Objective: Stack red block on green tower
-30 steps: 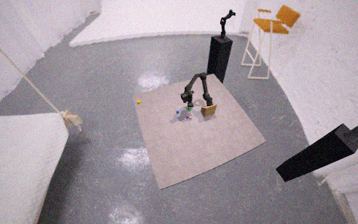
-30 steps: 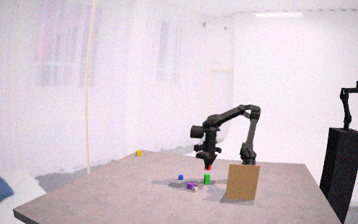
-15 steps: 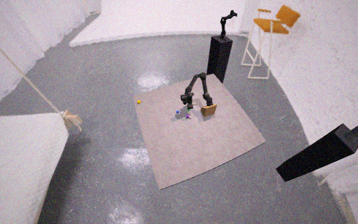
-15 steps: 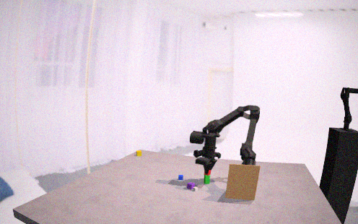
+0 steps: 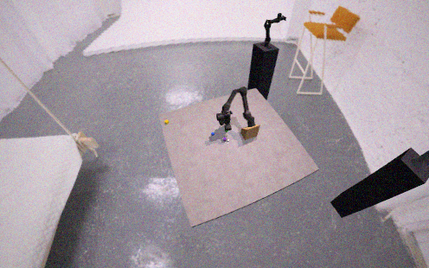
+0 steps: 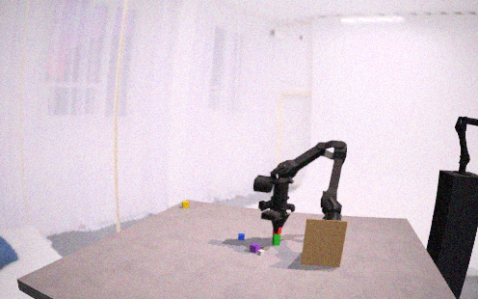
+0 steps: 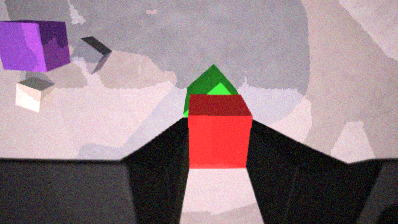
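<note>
My gripper (image 7: 215,126) (image 6: 277,229) is shut on the red block (image 7: 218,131) (image 6: 279,230). It holds the block right over the green tower (image 7: 210,89) (image 6: 276,239), which stands upright on the table (image 6: 167,260) (image 5: 236,181). In the exterior view the red block sits directly on top of the green one, or just above it; I cannot tell if they touch. In the wrist view the green tower peeks out just behind the red block. In the top view the gripper (image 5: 227,126) hides both blocks.
A purple cube (image 7: 32,45) (image 6: 254,247) (image 5: 225,139) and a small white cube (image 7: 31,93) (image 6: 260,252) lie left of the tower. A blue cube (image 6: 241,236) (image 5: 213,134) lies further left, a yellow cube (image 6: 185,204) (image 5: 166,122) at the far corner. A brown box (image 6: 324,242) (image 5: 250,131) stands to the right.
</note>
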